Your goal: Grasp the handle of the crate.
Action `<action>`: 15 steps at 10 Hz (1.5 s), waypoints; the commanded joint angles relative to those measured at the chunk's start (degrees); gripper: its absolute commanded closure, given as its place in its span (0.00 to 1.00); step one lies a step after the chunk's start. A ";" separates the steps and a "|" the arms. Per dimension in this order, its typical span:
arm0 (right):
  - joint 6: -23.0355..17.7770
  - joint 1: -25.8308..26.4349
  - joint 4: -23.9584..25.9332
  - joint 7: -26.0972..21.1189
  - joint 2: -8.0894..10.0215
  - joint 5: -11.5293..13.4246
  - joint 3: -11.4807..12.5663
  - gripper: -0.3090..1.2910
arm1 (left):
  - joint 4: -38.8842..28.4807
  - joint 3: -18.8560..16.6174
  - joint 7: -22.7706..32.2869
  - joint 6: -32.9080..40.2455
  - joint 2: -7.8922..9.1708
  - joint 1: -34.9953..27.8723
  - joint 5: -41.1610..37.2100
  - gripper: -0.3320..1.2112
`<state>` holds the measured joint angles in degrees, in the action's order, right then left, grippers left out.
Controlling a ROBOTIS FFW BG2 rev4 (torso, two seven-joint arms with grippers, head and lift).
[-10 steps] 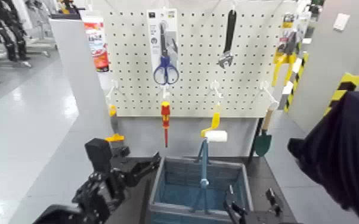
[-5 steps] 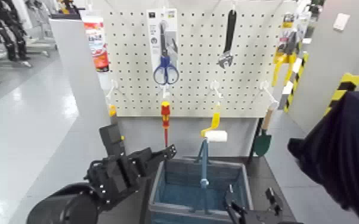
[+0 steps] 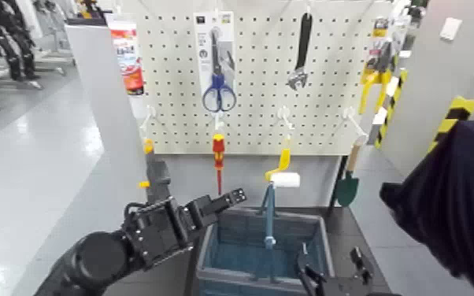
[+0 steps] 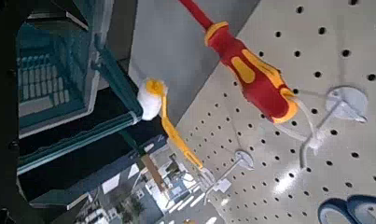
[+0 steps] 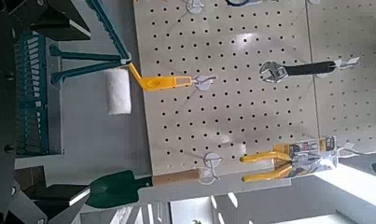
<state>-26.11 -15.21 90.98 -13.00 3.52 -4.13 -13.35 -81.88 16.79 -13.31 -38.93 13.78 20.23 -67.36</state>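
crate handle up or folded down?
Up. In the head view the handle stands upright above the crate, not yet held; the left gripper is beside it.

Light: bright, even, from overhead; the pegboard (image 3: 264, 75) is evenly lit.
Glare: pale sheen on the floor (image 3: 27, 149) at left.
Shadows: soft, faint under hung tools.
Blur: left hand (image 3: 228, 198) slightly smeared; head view soft overall.

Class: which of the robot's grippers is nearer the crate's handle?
Left. The left gripper hovers just beside the handle, above the crate rim. The right gripper sits low at the crate's near corner.
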 commanded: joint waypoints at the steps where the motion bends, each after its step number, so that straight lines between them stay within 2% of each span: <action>1: -0.34 0.09 -0.19 0.00 -0.01 -0.18 -0.18 0.28 | 5.07 2.11 0.22 -4.14 -0.06 3.50 -8.67 0.26; 4: -0.70 0.36 -0.27 -0.09 0.08 -0.44 -0.53 0.28 | 13.50 6.50 -0.84 -10.56 -0.15 9.56 -16.40 0.26; 5: -0.78 0.36 -0.36 -0.09 0.08 -0.44 -0.62 0.28 | 17.11 8.26 -3.56 -12.84 -0.50 11.67 -16.84 0.26; 10: -1.75 1.23 -0.89 -0.09 0.26 -0.97 -1.94 0.28 | 26.34 12.13 -4.79 -13.55 -1.82 16.59 -22.03 0.28; 15: -2.37 1.85 -1.33 -0.18 0.34 -1.14 -2.64 0.28 | 31.17 15.82 -7.60 -13.11 -2.88 18.88 -26.68 0.28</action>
<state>-28.41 -13.42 89.68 -13.19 3.87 -5.27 -15.91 -51.09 32.27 -20.96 -52.12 11.03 38.98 -93.67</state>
